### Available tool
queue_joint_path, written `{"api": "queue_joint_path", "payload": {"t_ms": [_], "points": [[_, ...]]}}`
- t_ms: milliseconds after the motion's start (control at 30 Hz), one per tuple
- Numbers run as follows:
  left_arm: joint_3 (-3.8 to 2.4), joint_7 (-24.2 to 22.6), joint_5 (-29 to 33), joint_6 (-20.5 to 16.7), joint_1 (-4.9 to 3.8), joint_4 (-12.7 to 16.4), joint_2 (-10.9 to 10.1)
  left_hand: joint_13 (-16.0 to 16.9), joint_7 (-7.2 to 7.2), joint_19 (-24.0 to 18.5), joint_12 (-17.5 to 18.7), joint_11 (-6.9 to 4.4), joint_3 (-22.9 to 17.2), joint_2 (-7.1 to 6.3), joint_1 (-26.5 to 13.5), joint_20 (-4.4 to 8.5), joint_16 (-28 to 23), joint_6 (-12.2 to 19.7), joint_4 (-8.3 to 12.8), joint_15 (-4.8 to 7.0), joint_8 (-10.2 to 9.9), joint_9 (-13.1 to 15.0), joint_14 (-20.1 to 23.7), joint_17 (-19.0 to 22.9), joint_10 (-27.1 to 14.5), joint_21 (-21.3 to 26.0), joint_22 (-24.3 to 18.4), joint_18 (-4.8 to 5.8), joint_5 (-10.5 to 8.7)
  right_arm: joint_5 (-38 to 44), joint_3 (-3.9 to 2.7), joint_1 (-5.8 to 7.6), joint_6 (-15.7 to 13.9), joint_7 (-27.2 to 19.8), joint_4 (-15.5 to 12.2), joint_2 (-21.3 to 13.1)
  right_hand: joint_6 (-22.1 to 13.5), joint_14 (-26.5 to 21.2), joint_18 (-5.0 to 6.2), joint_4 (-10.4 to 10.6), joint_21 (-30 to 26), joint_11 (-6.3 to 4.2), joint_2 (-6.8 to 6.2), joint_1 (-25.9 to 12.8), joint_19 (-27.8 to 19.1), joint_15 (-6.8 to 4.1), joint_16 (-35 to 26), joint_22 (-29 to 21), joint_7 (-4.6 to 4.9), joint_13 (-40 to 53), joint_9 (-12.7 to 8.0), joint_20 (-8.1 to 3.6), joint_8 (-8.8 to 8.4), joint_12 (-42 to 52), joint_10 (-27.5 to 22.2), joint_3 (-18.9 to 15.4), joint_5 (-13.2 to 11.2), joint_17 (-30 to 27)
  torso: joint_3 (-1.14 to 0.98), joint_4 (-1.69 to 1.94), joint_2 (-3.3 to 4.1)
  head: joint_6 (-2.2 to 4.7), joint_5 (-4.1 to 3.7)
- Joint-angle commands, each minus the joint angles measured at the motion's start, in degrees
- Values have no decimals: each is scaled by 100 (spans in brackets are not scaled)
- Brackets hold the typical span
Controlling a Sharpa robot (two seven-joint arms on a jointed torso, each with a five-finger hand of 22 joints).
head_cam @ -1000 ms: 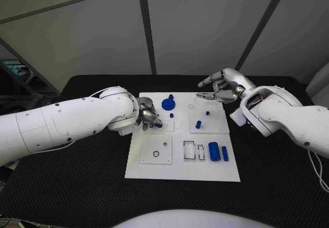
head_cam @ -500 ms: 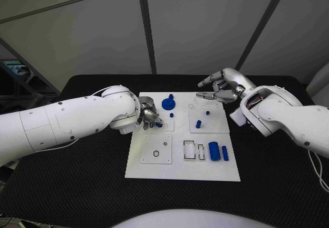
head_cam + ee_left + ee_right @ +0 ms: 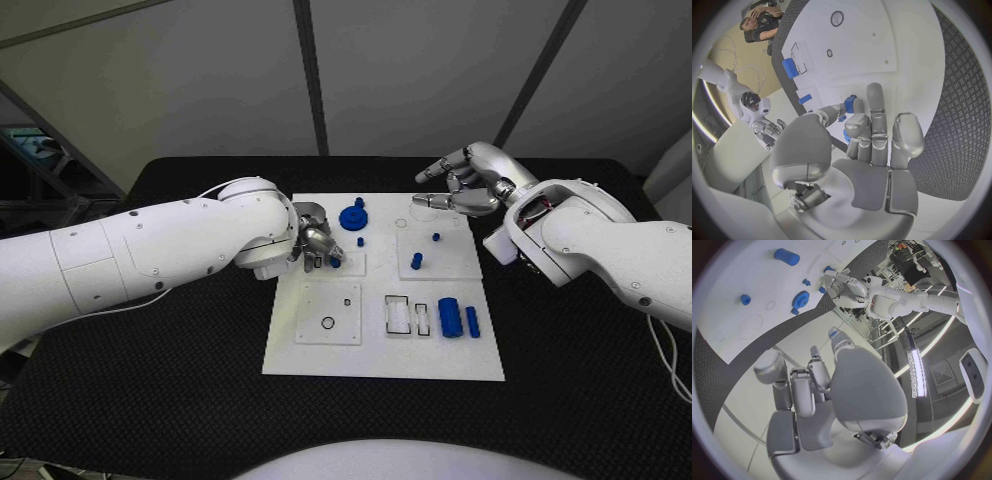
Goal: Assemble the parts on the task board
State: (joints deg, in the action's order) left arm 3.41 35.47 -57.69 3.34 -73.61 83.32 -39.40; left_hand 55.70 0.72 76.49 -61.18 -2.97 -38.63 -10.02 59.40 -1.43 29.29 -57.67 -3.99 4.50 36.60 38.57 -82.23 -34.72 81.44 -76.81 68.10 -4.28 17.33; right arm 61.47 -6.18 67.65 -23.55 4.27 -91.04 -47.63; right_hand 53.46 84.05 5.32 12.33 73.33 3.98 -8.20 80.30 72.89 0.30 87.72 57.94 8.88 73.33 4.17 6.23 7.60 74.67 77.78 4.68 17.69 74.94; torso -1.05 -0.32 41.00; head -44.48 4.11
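Observation:
The white task board (image 3: 418,358) lies in the middle of the black table. My left hand (image 3: 313,244) sits over the board's left edge and pinches a small blue part (image 3: 335,262) between thumb and finger; the left wrist view shows that part (image 3: 849,104) at the fingertips. My right hand (image 3: 462,190) hovers over the board's far right corner with loosely bent fingers and nothing in them. A blue gear (image 3: 355,218) stands on the far part of the board, also visible as the gear (image 3: 802,298) in the right wrist view.
Small blue pegs (image 3: 417,262) stand on the right half of the board. A thick blue cylinder (image 3: 450,318) and a slimmer blue piece (image 3: 473,321) lie near its right edge, beside rectangular slots (image 3: 398,315). Black table (image 3: 159,400) surrounds the board.
My left arm has rolled slightly toward the far side while its hand keeps the blue part over the same spot. The right hand has barely moved.

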Motion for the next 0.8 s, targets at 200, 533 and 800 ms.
{"api": "queue_joint_path", "payload": {"t_ms": [200,533,800], "points": [[11,76,82,89,16,-40,46,35,-32,74,-50,-23,-240,330,53,0,-24,-139,530,59,-83,-118,1,-18,59,-33,55,-63,-1036,15,-5,9,29,-10,-8,2,41,460,98,1,-28,13,29,-23,-38,-40,-28,-5,13,-5,2,-13,34,-20,-32,-25,34,987,3,2,-1,-5,-10],[11,92,85,100,16,-65,50,64,-48,98,-77,-32,-11,337,9,3,-27,-211,489,63,-112,-164,-1,-23,76,-44,92,-56,-1101,15,-5,9,30,-7,-11,-5,44,457,100,3,-36,11,30,-25,-45,-41,-35,-19,12,-13,2,-14,38,-28,-38,-29,37,973,5,1,-2,-9,-22],[11,86,86,92,16,-64,29,80,-70,121,-88,-47,585,317,-202,4,-33,-323,247,68,-180,-250,-4,-32,90,-48,132,-48,-1099,15,-5,9,29,-8,-7,-5,45,453,105,6,-50,11,31,-28,-58,-42,-43,-44,12,-28,2,-14,39,-42,-49,-32,38,958,6,4,-4,-9,-31]]}}
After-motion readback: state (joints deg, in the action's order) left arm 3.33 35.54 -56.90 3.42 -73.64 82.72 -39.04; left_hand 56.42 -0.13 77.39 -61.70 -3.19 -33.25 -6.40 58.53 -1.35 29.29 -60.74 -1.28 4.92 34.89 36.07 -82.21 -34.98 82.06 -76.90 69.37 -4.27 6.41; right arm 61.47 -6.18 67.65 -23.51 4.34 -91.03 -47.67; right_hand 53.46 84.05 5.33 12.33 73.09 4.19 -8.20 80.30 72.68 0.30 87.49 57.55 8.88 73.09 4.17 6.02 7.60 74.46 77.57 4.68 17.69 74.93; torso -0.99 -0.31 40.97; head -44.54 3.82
